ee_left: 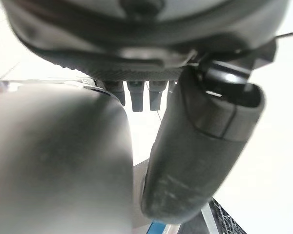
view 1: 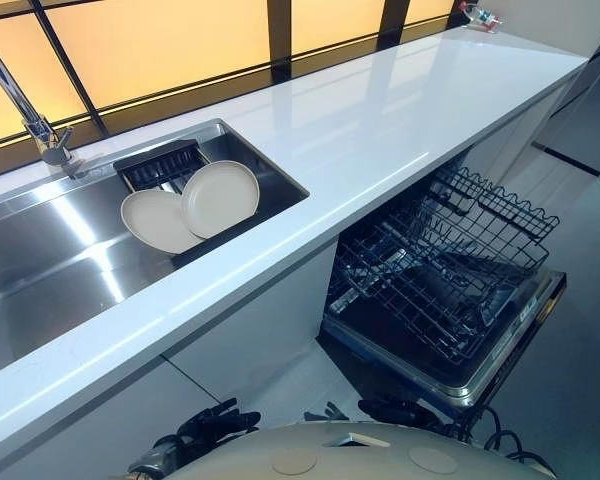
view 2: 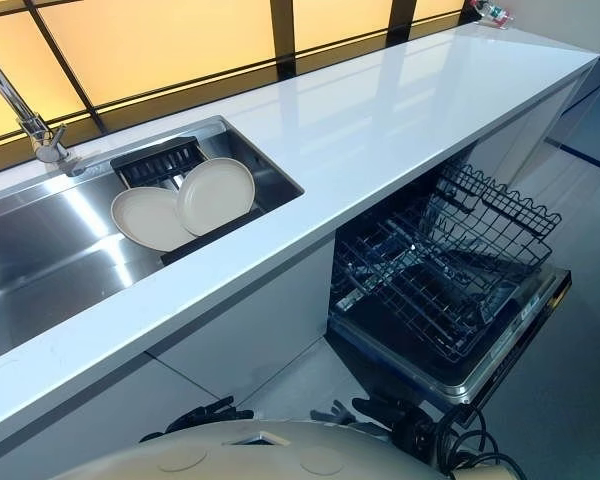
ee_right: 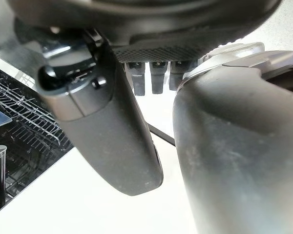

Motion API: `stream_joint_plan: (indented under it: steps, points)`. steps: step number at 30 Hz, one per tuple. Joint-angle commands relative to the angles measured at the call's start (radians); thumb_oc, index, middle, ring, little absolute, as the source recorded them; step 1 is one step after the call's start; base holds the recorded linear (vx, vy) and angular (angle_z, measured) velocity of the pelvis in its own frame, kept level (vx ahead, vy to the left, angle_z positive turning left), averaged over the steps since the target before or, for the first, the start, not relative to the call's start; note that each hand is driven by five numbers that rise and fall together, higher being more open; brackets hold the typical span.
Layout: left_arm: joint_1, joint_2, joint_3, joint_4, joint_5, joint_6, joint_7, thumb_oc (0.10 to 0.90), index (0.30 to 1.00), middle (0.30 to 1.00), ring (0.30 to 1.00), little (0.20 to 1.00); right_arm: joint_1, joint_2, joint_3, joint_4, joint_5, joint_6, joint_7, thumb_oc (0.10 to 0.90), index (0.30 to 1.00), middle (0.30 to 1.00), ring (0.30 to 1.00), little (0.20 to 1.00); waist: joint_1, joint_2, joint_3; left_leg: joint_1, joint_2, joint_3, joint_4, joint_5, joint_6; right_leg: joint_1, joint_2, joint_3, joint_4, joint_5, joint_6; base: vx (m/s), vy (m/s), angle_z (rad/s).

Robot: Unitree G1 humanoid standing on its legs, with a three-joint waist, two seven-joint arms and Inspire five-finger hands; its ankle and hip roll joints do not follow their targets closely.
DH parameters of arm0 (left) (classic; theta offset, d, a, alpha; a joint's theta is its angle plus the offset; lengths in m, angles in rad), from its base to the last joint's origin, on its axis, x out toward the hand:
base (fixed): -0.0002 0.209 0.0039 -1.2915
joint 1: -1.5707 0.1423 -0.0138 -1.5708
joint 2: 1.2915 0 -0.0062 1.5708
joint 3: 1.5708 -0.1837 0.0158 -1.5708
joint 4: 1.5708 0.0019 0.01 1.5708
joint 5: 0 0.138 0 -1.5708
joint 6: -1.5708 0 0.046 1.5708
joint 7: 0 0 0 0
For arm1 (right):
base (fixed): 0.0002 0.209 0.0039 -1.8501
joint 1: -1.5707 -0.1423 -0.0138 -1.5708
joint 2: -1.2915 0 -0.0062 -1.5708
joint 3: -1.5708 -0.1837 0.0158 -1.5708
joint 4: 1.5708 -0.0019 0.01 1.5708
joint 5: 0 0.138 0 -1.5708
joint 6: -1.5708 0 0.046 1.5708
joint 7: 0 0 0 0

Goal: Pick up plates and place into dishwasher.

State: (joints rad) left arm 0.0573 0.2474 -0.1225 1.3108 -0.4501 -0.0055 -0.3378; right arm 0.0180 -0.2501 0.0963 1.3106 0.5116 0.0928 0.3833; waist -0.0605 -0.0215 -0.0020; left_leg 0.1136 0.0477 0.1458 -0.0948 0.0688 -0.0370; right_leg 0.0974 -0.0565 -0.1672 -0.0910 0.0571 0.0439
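Two cream plates lean together in the right end of the steel sink (view 1: pixel 40 270): the upper plate (view 1: pixel 222 197) overlaps the lower plate (view 1: pixel 155 220), and both rest against a dark slotted rack (view 1: pixel 160 165). To the right, under the counter, the dishwasher stands open with its wire lower rack (view 1: pixel 440 260) pulled out over the dropped door (view 1: pixel 500 355). My left hand (view 1: pixel 208 422) hangs low in front of the cabinet, fingers relaxed and holding nothing. My right hand (view 1: pixel 400 410) hangs near the dishwasher door's front edge, also open and holding nothing; its thumb (ee_right: pixel 107 136) shows beside the rack.
A long white counter (view 1: pixel 380 110) runs from the sink to the far right, with a small object (view 1: pixel 477 15) at its far end. A chrome faucet (view 1: pixel 40 130) rises behind the sink. White cabinet fronts (view 1: pixel 250 330) stand below the counter.
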Motion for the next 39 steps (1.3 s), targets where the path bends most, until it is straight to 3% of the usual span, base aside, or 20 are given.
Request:
stream_joint_plan:
  steps: [1,11,17,18,20,25,27,30,31,32,33,34,35,36,37,39]
  points:
    - [-0.069,-0.042,-0.013,0.05,0.009,-0.024,-0.012,0.8,0.9,0.9,0.9,0.9,-0.053,0.05,0.062,0.041,0.004,0.037,0.065,0.8,0.9,0.9,0.9,0.9,-0.008,0.033,0.033,0.001,-0.07,-0.02,0.008,-0.082,0.033,0.0,0.059,-0.035,0.083,-0.112,0.019,0.0,0.0,0.0]
    - [-0.068,-0.041,0.0,0.051,-0.035,-0.027,-0.042,0.8,0.9,0.9,0.9,0.9,-0.054,0.048,0.062,0.035,-0.001,0.043,0.057,0.8,0.9,0.9,0.9,0.9,-0.008,0.031,0.033,0.002,-0.07,-0.019,0.008,-0.081,0.032,0.001,0.059,-0.034,0.081,-0.11,0.019,0.0,0.0,0.0]
    - [-0.063,-0.052,0.018,-0.009,-0.233,-0.013,-0.296,0.8,0.9,0.9,0.9,0.9,-0.061,0.04,0.056,0.015,-0.011,0.061,0.045,0.8,0.9,0.9,0.9,0.9,-0.009,0.035,0.04,0.003,-0.069,-0.02,0.008,-0.08,0.028,0.0,0.06,-0.028,0.083,-0.106,0.021,0.0,0.0,0.0]
    - [-0.063,-0.052,0.018,-0.01,-0.233,-0.013,-0.296,0.8,0.9,0.9,0.9,0.9,-0.061,0.04,0.056,0.015,-0.011,0.061,0.045,0.8,0.9,0.9,0.9,0.9,-0.009,0.035,0.04,0.003,-0.069,-0.02,0.008,-0.08,0.028,0.001,0.06,-0.028,0.083,-0.106,0.021,-0.03,0.024,0.0]
    - [-0.06,-0.056,-0.015,-0.12,-0.321,0.053,-0.473,0.8,0.9,0.9,0.9,0.9,-0.069,0.022,0.054,-0.016,-0.019,0.088,0.04,0.8,0.9,0.9,0.9,0.9,-0.008,0.044,0.05,0.001,-0.068,-0.018,0.008,-0.078,0.028,-0.004,0.06,-0.025,0.088,-0.105,0.021,-0.04,0.027,0.0]
    - [-0.066,-0.065,-0.08,-0.361,-0.417,0.146,-0.684,0.8,0.9,0.9,0.9,0.9,-0.078,0.001,0.037,-0.043,-0.04,0.11,0.035,0.8,0.9,0.9,0.9,0.9,-0.003,0.061,0.054,-0.005,-0.067,-0.022,0.008,-0.078,0.034,-0.007,0.057,-0.027,0.091,-0.104,0.02,-0.01,0.005,0.0]
    - [-0.071,-0.071,-0.09,-0.419,-0.444,0.168,-0.741,0.8,0.9,0.9,0.9,0.9,-0.081,0.001,0.035,-0.047,-0.043,0.111,0.03,0.8,0.9,0.9,0.9,0.9,-0.002,0.064,0.054,-0.005,-0.067,-0.024,0.008,-0.078,0.035,-0.006,0.056,-0.028,0.09,-0.104,0.019,0.0,0.0,0.0]
    - [-0.086,-0.094,-0.112,-0.586,-0.526,0.27,-0.801,0.8,0.9,0.9,0.9,0.9,-0.079,0.009,0.039,-0.059,-0.044,0.108,0.019,0.8,0.9,0.9,0.9,0.9,-0.004,0.067,0.057,-0.007,-0.067,-0.028,0.008,-0.076,0.037,-0.007,0.056,-0.025,0.092,-0.104,0.016,0.0,0.0,0.0]
    - [-0.09,-0.103,-0.127,-0.69,-0.588,0.344,-0.787,0.8,0.9,0.9,0.9,0.9,-0.08,0.01,0.039,-0.062,-0.041,0.109,0.014,0.8,0.9,0.9,0.9,0.9,-0.004,0.067,0.058,-0.008,-0.066,-0.03,0.008,-0.077,0.036,-0.007,0.056,-0.025,0.094,-0.105,0.015,-0.02,-0.006,-0.03]
    - [-0.098,-0.112,-0.148,-0.804,-0.694,0.412,-0.693,0.8,0.9,0.9,0.9,0.9,-0.08,0.014,0.044,-0.067,-0.033,0.107,0.005,0.8,0.9,0.9,0.9,0.9,-0.004,0.068,0.06,-0.01,-0.066,-0.033,0.008,-0.075,0.037,-0.009,0.057,-0.024,0.096,-0.105,0.014,-0.01,-0.008,-0.04]
    - [-0.098,-0.113,-0.153,-0.825,-0.732,0.43,-0.664,0.8,0.9,0.9,0.9,0.9,-0.079,0.015,0.045,-0.068,-0.031,0.107,0.002,0.8,0.9,0.9,0.9,0.9,-0.004,0.068,0.06,-0.01,-0.066,-0.034,0.008,-0.074,0.037,-0.01,0.057,-0.023,0.097,-0.105,0.013,-0.02,-0.008,-0.05]
    - [-0.116,-0.12,-0.164,-0.944,-0.912,0.468,-0.454,0.8,0.9,0.9,0.9,0.9,-0.075,0.021,0.049,-0.079,-0.029,0.108,-0.013,0.8,0.9,0.9,0.9,0.9,-0.005,0.068,0.063,-0.01,-0.065,-0.036,0.008,-0.074,0.038,-0.011,0.058,-0.021,0.101,-0.106,0.014,0.0,0.0,0.0]
    - [-0.121,-0.123,-0.167,-0.966,-0.955,0.472,-0.414,0.8,0.9,0.9,0.9,0.9,-0.074,0.022,0.05,-0.082,-0.029,0.108,-0.017,0.8,0.9,0.9,0.9,0.9,-0.005,0.068,0.064,-0.01,-0.064,-0.037,0.008,-0.074,0.038,-0.011,0.058,-0.021,0.102,-0.106,0.014,0.0,0.0,0.0]
    - [-0.156,-0.124,-0.185,-1.05,-1.107,0.485,-0.305,0.8,0.9,0.9,0.9,0.9,-0.069,0.028,0.056,-0.085,-0.021,0.104,-0.027,0.8,0.9,0.9,0.9,0.9,-0.007,0.069,0.065,-0.01,-0.062,-0.04,0.008,-0.073,0.041,-0.011,0.059,-0.022,0.103,-0.107,0.013,0.0,0.0,0.0]
    - [-0.159,-0.123,-0.187,-1.059,-1.122,0.486,-0.302,0.8,0.9,0.9,0.9,0.9,-0.069,0.028,0.056,-0.085,-0.02,0.103,-0.027,0.8,0.9,0.9,0.9,0.9,-0.008,0.069,0.065,-0.01,-0.061,-0.04,0.008,-0.073,0.041,-0.011,0.059,-0.021,0.103,-0.107,0.013,0.0,0.0,0.0]
    - [-0.223,-0.11,-0.206,-1.222,-1.261,0.465,-0.191,0.8,0.9,0.9,0.9,0.9,-0.07,0.03,0.065,-0.084,0.002,0.1,-0.026,0.8,0.9,0.9,0.9,0.9,-0.012,0.067,0.058,-0.012,-0.057,-0.038,0.008,-0.071,0.041,-0.009,0.059,-0.023,0.1,-0.105,0.012,0.0,0.0,0.0]
